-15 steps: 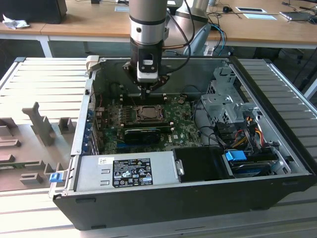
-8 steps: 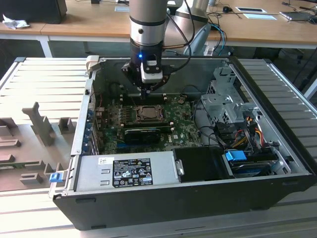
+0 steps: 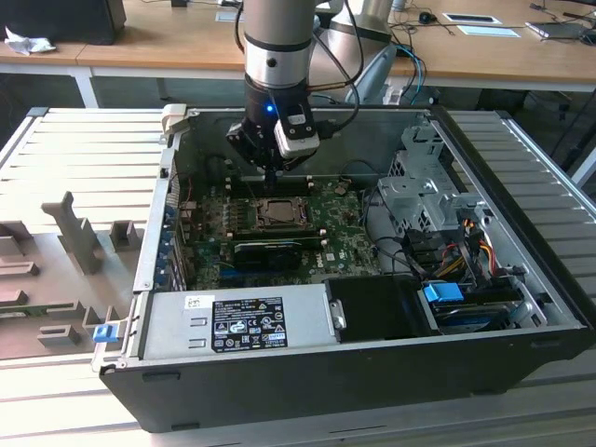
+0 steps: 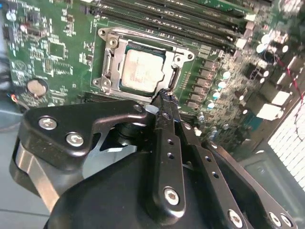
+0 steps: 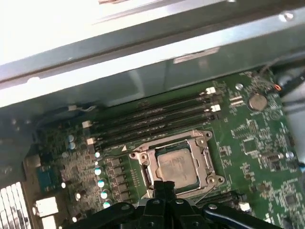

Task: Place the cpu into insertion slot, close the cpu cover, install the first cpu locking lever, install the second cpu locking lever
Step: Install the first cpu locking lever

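Gripper: the gripper (image 4: 164, 98) has its two black fingers pressed together at the tips, and nothing can be made out between them.
Gripper position: in the exterior view the gripper (image 3: 271, 175) hangs down inside the open computer case (image 3: 372, 363), just above the far edge of the socket area. In both wrist views its tips (image 5: 164, 187) sit at the edge of the metal socket frame. Whether they touch the frame cannot be told.
Cpu: the cpu (image 4: 142, 70) lies flat in the insertion slot (image 4: 157, 47) with its silver-grey top facing up. It also shows in the first wrist view (image 5: 176, 164) and as a small pale square in the exterior view (image 3: 279, 211).
Cpu cover: the cpu cover (image 4: 110, 59) lies down flat around the chip, which shows through its square window. The same frame shows in the first wrist view (image 5: 202, 148).
Locking levers: their position cannot be told.
Motherboard: the green motherboard (image 4: 57, 52) carries the socket. Long black memory slots (image 4: 181, 21) run beside it, and a coin cell battery (image 4: 34, 87) sits well apart from it.
Case: a grey power supply (image 3: 233, 321) lies along the near wall of the case in the exterior view.
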`<state>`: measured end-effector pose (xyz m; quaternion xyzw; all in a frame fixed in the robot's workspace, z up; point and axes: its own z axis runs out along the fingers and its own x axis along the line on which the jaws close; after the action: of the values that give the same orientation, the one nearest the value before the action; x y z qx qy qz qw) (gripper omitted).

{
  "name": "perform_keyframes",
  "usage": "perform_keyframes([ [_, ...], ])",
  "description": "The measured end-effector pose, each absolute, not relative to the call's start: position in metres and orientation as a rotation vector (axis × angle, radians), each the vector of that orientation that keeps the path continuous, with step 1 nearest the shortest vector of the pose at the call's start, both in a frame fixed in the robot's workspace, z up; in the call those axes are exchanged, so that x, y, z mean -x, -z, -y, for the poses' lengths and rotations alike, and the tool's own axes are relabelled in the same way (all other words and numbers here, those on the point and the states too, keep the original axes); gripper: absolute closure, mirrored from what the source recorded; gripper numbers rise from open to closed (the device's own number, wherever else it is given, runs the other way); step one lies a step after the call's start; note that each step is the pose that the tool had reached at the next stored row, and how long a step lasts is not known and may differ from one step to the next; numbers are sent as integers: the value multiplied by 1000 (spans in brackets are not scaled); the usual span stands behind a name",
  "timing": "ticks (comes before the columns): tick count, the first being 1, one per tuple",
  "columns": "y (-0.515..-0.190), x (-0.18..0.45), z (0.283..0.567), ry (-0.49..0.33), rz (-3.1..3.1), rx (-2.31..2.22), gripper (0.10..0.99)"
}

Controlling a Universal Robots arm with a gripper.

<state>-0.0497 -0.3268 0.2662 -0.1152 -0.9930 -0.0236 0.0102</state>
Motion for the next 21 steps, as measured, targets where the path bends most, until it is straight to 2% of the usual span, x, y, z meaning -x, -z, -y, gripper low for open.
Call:
perform_keyframes([
  [21,-263,57,327,82,3133,56,980],
])
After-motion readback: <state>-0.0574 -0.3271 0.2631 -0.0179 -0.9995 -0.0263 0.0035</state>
